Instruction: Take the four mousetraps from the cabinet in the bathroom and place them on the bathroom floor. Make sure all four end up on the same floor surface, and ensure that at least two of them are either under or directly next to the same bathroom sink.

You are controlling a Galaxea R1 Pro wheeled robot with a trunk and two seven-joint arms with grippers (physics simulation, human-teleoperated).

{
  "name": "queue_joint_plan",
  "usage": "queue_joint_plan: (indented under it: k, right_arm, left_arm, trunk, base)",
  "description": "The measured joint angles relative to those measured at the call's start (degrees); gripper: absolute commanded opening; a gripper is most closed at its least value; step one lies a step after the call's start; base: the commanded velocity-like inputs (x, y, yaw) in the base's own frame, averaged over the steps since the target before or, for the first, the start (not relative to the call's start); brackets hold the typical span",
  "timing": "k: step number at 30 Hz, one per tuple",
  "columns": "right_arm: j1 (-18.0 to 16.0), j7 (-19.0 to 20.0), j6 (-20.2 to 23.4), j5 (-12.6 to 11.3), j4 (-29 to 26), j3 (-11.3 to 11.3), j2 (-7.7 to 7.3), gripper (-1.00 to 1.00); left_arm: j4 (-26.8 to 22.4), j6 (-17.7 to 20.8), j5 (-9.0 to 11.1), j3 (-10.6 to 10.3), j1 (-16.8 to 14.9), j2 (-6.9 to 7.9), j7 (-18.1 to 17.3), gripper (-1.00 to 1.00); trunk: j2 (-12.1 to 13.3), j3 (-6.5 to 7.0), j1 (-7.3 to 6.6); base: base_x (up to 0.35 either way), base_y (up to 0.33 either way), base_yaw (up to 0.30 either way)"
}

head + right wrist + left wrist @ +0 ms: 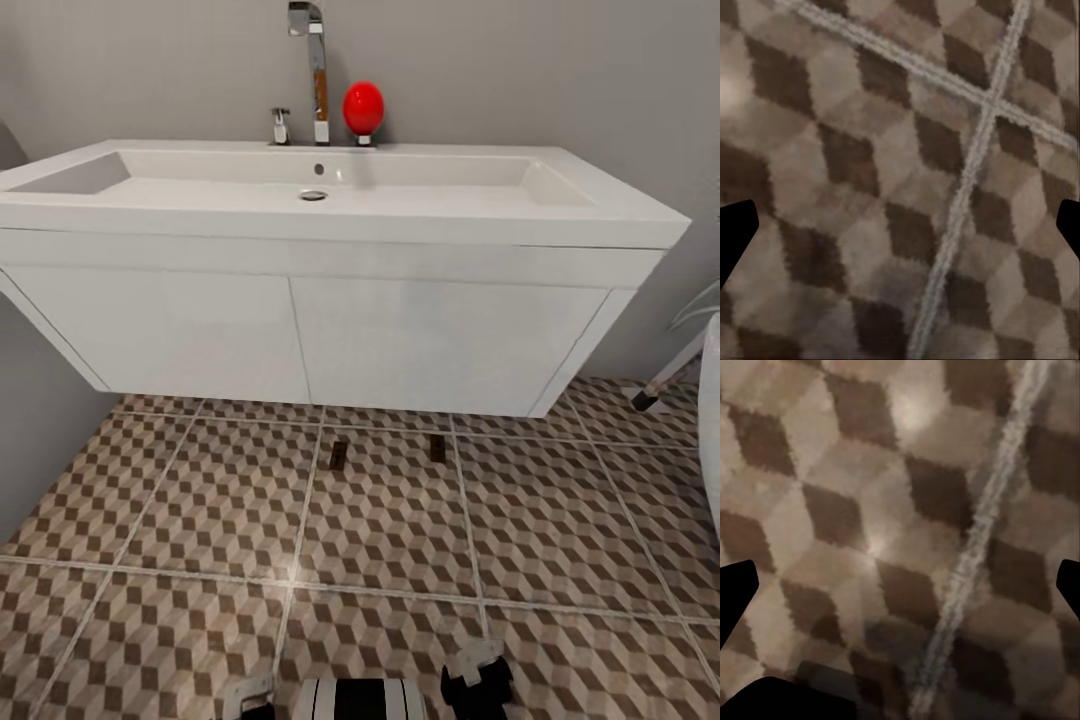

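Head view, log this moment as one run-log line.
mousetraps: two on bathroom floor, left, right | place: just before sink | hands: both open, empty

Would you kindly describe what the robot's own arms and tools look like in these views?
In the head view, the left tool is pale grey and blocky, while the right tool is black with pale grey parts. Between them sits a rounded white-and-black striped body part. The wrist views show plain black fingertips at the picture edges.

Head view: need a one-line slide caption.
Two mousetraps lie on the cube-patterned bathroom floor just in front of the white wall-hung sink.
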Motion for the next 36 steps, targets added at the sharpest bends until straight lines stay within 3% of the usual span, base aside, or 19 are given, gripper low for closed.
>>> queue_joint_plan:
  k: [4, 10, 21, 36]
  right_arm:
    - [0.8, 0.0, -0.5, -3.1, 0.1, -1.2, 0.02, 1.0]
    - [1.2, 0.1, -0.6, -4.9, 0.2, -1.6, -0.01, 1.0]
    - [1.4, 0.3, -0.3, -5.3, 1.7, -1.7, 0.04, 1.0]
    - [3.6, 0.3, 0.1, -5.5, 5.0, -1.8, -0.58, 1.0]
  left_arm:
    - [0.0, 0.0, 0.0, 0.0, 0.7, 0.05, -0.3, 1.0]
    - [0.0, 0.0, 0.0, 0.0, 1.4, 0.09, -0.4, 1.0]
    - [0.1, 0.1, 0.0, 0.0, 2.9, 0.16, -0.4, 1.0]
    - [0.0, 0.1, 0.0, 0.0, 3.3, 0.16, -0.4, 1.0]
  trunk:
    - [0.1, 0.89, -0.1]
    - [0.1, 2.22, -0.26]
    - [0.4, 4.64, -0.61]
    - [6.4, 7.33, -3.9]
  base:
    - [0.0, 0.0, 0.0]
    - [0.0, 0.0, 0.0]
    - [0.0, 0.0, 0.0]
    - [0.0, 0.0, 0.0]
